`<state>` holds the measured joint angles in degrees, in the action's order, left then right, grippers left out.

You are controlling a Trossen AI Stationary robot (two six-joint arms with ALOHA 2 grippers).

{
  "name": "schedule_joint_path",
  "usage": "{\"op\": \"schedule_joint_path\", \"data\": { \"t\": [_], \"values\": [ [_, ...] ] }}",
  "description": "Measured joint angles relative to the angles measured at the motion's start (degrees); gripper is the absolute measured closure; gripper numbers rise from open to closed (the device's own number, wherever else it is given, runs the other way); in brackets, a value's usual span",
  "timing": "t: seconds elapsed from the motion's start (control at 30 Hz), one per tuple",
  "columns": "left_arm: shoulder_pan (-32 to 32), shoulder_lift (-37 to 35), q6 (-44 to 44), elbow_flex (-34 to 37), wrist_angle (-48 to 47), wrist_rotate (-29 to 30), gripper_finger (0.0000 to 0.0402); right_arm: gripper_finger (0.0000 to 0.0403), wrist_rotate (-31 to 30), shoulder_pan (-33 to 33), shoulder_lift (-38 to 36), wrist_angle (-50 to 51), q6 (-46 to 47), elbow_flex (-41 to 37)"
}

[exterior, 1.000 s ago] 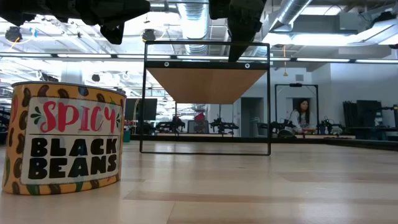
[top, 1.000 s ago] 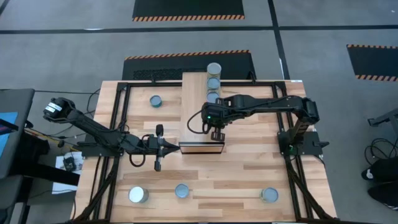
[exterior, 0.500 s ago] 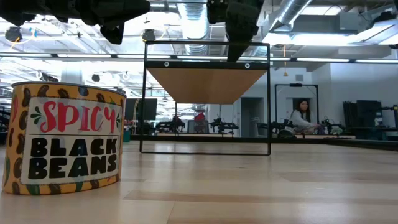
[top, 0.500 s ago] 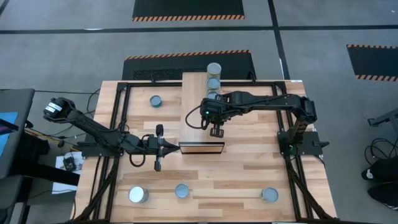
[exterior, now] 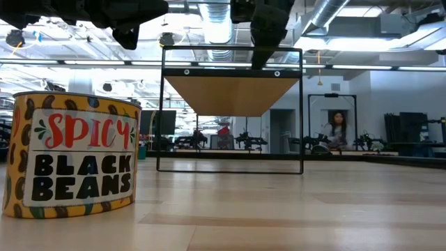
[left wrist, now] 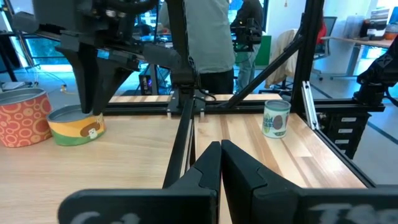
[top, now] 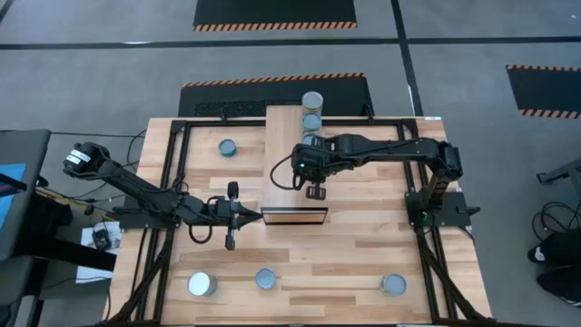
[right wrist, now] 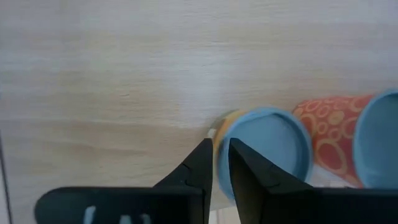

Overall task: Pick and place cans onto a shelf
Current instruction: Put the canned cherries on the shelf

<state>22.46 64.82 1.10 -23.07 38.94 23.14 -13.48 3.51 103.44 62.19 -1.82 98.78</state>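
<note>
From above, we take the shelf point(top: 295, 163) as our landmark: a long light-wood box lying mid-table point(top: 345, 254). Three cans point(top: 311, 119) stand in a row along its far end. The right end effector point(top: 315, 192) hangs over the shelf's middle, just in front of that row, its fingers slightly parted and holding nothing. The left end effector point(top: 231, 214) waits just left of the shelf's near end, fingers pressed together. Other cans stand off the shelf: one point(top: 227, 147) to its left near the far edge, and three point(top: 264, 279) well in front of it.

At table height, a black beans can point(exterior: 72, 156) fills the left foreground (the shelf's framed end sits behind it), with both arms dark overhead.

The left wrist view shows the closed fingers point(left wrist: 208, 174), two cans point(left wrist: 76, 124) on the shelf under the right arm, and another can point(left wrist: 276, 118) beyond.

The right wrist view shows a blue-topped can point(right wrist: 267, 146) just beside its narrowly parted fingers point(right wrist: 198, 165).
</note>
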Motion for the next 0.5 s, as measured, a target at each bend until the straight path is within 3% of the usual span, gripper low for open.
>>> {"op": "schedule_joint_path", "data": {
  "t": [0.3,0.5],
  "values": [
    [0.0,0.0,0.0,0.0,-0.02,0.0,0.0401,0.0391,0.1,-2.48,-0.02,1.68,-1.71,0.0],
    [0.01,0.0,0.0,0.0,-0.03,-0.01,0.0401,0.0388,1.67,-2.05,-0.04,6.09,-0.21,-0.02]
  ]
}}
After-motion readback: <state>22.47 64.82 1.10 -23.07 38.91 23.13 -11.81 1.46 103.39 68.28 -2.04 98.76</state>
